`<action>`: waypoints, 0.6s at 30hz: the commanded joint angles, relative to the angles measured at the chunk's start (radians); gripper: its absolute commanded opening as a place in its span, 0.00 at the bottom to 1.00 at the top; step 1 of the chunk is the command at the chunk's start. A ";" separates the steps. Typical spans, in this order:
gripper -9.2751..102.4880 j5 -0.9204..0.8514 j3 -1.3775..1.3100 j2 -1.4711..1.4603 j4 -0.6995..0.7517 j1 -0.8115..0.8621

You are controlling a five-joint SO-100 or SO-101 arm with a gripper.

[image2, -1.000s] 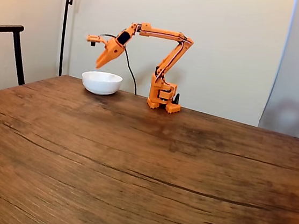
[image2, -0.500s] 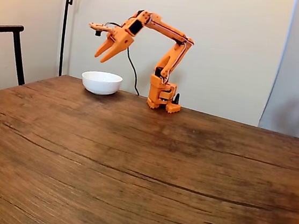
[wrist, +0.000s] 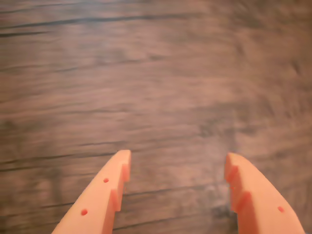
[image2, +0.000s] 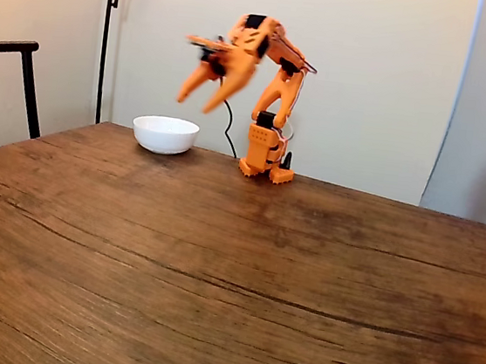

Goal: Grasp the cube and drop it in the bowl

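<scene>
Far left in the fixed view: a dark chair [image2: 8, 85] beside the counter [image2: 216, 267], then a thin lamp pole [image2: 106, 39] against the wall. Next, on the far left part of the counter, the white bowl [image2: 165, 134], sitting upright with its mouth open to receive a drop. No view into the bowl from this low angle, so impossible to tell whether the blue cube lies inside; nowhere on the bare wood either. Just right of the bowl and well above it, the orange claw [image2: 198, 100], blurred by motion, prongs spread wide apart and gripping nothing. Probably raised and folded back toward the arm's base [image2: 265, 156] to stay clear of the bowl rim. Base planted at the far edge of the counter, a dark cable [image2: 228, 132] trailing down beside it.

In the wrist view: left prong [wrist: 105, 197] and right prong [wrist: 251, 195] well apart, only blurred wood grain [wrist: 156, 73] between them. Likely stage: drop done, or an empty pass; not decidable from here.
</scene>
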 commanded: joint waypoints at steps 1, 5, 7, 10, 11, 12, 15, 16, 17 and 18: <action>0.32 -0.008 -0.021 0.071 0.002 -0.087; 0.31 -0.005 0.041 0.181 0.002 -0.166; 0.27 -0.005 0.089 0.247 0.002 -0.187; 0.20 -0.006 0.170 0.347 0.000 -0.207; 0.17 -0.006 0.196 0.380 0.000 -0.207; 0.14 -0.006 0.224 0.411 0.000 -0.212; 0.08 -0.006 0.307 0.509 -0.006 -0.236; 0.08 -0.006 0.334 0.538 -0.009 -0.245; 0.08 -0.006 0.360 0.569 -0.011 -0.256; 0.08 -0.006 0.385 0.598 -0.011 -0.268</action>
